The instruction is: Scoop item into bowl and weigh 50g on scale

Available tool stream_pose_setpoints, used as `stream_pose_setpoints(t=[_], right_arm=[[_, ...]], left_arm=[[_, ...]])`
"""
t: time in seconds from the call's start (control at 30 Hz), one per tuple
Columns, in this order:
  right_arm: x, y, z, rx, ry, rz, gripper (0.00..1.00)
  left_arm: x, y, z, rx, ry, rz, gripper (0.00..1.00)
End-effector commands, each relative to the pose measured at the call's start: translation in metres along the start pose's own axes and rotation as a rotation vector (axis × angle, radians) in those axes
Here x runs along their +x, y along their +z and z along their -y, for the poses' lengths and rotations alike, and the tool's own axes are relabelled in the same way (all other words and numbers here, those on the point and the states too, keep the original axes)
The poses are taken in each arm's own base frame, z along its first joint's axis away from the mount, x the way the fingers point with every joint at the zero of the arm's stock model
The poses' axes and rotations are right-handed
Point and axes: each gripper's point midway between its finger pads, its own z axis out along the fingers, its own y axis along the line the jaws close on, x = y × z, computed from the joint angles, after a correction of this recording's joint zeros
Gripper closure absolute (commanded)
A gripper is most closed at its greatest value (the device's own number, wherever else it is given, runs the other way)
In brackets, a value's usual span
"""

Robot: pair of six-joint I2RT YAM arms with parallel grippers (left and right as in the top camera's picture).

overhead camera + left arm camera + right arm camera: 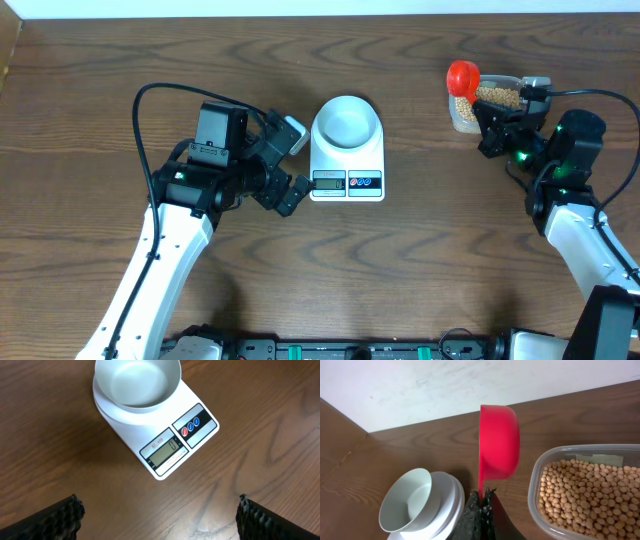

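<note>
Sitting near the middle of the wooden table [90, 60], the white scale [372, 160] is carrying the pale bowl [346, 120] on its platform, with the bowl covering the far part of the scale and leaving the display and buttons showing at the near edge. The bowl is looking empty in the left wrist view, and the grey display [167, 450] is reading a single zero beside the three round buttons [190, 426]. The left gripper [295, 165] is hanging just to the left of the scale with its jaws spread as wide as they go, gripping nothing, and its two dark fingertips [55, 520] are framing bare wood in front of the scale. Over on the right side, toward the far edge of the table, the clear tub [536, 475] is holding the beans [585, 495], a thick layer of loose tan grains. The right gripper [481, 510] is pinching fully closed on the thin handle of the red scoop [498, 442], which is standing turned on its side just left of the tub's rim, apart from the beans. Its cup is facing away from the wrist camera, so whether anything is lying inside it cannot be told.
</note>
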Motion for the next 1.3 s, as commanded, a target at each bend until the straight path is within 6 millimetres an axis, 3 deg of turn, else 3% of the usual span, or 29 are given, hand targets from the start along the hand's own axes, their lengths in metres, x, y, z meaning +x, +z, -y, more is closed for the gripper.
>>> stream_pose_setpoints(t=[0.0,0.3,1.27], right_arm=[[-0.0032,0.002,-0.0018,-0.005,-0.023,0.005,0.99],[-0.0032,0.002,-0.0017,-0.004,-0.023,0.005,0.99],[-0.0032,0.002,-0.0018,-0.005,-0.023,0.005,0.99]], left_arm=[[-0.0103,-0.0029,-0.0005,0.006,0.027,0.029,0.01],[-0.0128,-0.0032,0.0061,0.042,0.105,0.046,0.0],[-0.0109,-0.003,0.0017,0.017,0.107,0.034,0.01]])
